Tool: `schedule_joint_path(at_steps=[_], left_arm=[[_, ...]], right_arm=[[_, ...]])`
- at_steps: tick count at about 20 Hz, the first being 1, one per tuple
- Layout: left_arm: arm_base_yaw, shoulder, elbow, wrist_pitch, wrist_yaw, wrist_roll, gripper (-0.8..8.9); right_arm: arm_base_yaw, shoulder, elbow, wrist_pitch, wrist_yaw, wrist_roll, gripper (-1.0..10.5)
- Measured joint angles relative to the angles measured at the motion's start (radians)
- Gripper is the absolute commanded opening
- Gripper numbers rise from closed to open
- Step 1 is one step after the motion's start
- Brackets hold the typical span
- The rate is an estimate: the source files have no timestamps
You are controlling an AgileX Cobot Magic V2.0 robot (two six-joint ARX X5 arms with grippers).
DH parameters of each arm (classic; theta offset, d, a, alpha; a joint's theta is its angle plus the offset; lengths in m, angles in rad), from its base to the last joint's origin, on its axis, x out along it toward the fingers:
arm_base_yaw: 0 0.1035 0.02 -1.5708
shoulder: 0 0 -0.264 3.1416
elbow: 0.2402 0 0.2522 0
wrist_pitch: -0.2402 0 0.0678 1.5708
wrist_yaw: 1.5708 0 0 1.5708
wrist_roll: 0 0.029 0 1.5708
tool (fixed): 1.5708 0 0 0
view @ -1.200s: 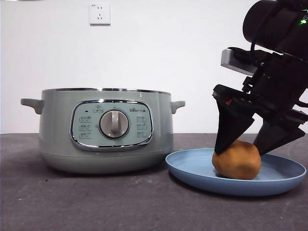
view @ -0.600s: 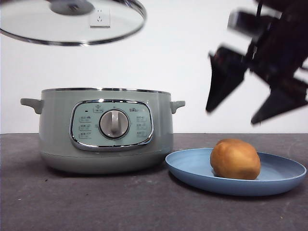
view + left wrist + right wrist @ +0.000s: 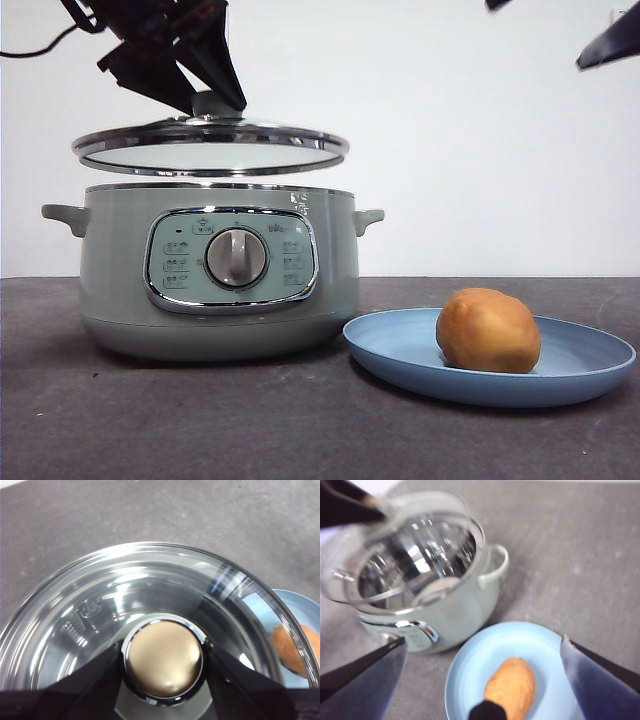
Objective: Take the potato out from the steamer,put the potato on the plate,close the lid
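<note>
Left tool (image 3: 162, 662) clenches lid (image 3: 210, 147) knob; right tool (image 3: 480, 672), blurred, seemingly spread wide.

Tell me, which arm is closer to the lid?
The left. Its end effector grips the lid by its knob just above the pot; the right end effector, open, hangs high above the plate.

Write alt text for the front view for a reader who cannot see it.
A black tool holds a glass lid by its knob, level and just above the open rim of a sage-green steamer on a dark table. Beside it, an orange-brown potato sits on a light blue plate.
</note>
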Motion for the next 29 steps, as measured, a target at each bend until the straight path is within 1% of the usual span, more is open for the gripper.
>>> schedule_joint_path(at_steps=[4,8,21,22,23,24,25,26,27,29], left_arm=[[-0.002,0.042,0.000,0.017,-0.014,0.011,-0.09],[-0.009,0.064,0.000,0.017,-0.034,0.024,-0.09],[-0.028,0.095,0.006,0.036,-0.042,0.032,-0.08],[-0.029,0.095,0.006,0.036,-0.043,0.031,0.11],[-0.029,0.095,0.007,0.032,-0.044,0.031,0.77],[-0.029,0.095,0.008,0.027,-0.045,0.030,2.23],[-0.030,0.096,0.012,0.019,-0.049,0.029,4.04],[-0.031,0.096,0.014,0.014,-0.052,0.029,5.33],[-0.031,0.096,0.014,0.013,-0.052,0.027,5.48],[-0.032,0.096,0.014,0.000,-0.053,0.026,5.48]], right_arm=[[0.000,-0.059,0.000,-0.001,0.046,0.000,5.1],[0.000,-0.062,0.000,-0.005,0.048,0.000,5.1],[0.000,-0.062,0.000,-0.005,0.048,0.000,5.1],[0.000,-0.062,0.000,-0.005,0.048,0.000,5.1],[0.000,-0.062,0.000,-0.006,0.048,0.000,5.1],[0.000,-0.062,0.000,-0.008,0.048,0.000,5.1],[0.000,-0.062,0.000,-0.015,0.047,0.000,5.1],[0.000,-0.062,0.000,-0.022,0.047,0.000,5.1],[0.000,-0.062,0.000,-0.026,0.047,0.000,5.1],[0.000,-0.062,0.000,-0.043,0.045,0.000,5.1]])
